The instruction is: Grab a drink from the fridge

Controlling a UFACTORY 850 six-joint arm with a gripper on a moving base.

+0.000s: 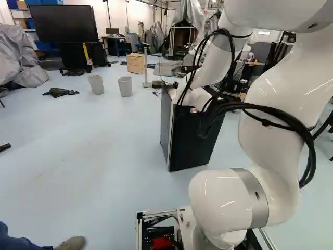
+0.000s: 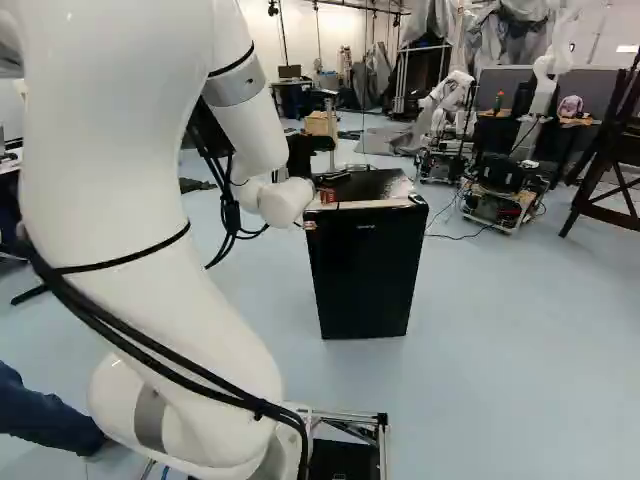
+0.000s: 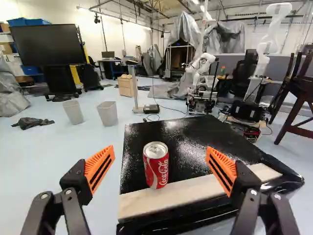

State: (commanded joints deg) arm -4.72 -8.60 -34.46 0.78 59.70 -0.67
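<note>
Reaching over the near edge of the fridge point(image 2: 365, 270), the gripper point(image 2: 322, 186) has its two black fingers set wide apart, their orange pads point(image 3: 100, 168) ribbed and slotted. Between them, clear of both, stands the can point(image 3: 156, 165), a smooth red cylinder with white lettering and a silvery lid, upright on the fridge top. It is by the pale, matt strip point(image 3: 195, 190) along the fridge's near edge. The fridge itself is a black box, its top glossy and finely speckled. Beyond the fridge, to the robot's left, are two tapered grey bins point(image 3: 107, 114) and a boxy wooden cabinet point(image 3: 125, 87). Farther beyond the fridge stands another robot point(image 3: 200, 66), white and round-jointed, near crumpled silvery sheeting point(image 3: 225, 38).
</note>
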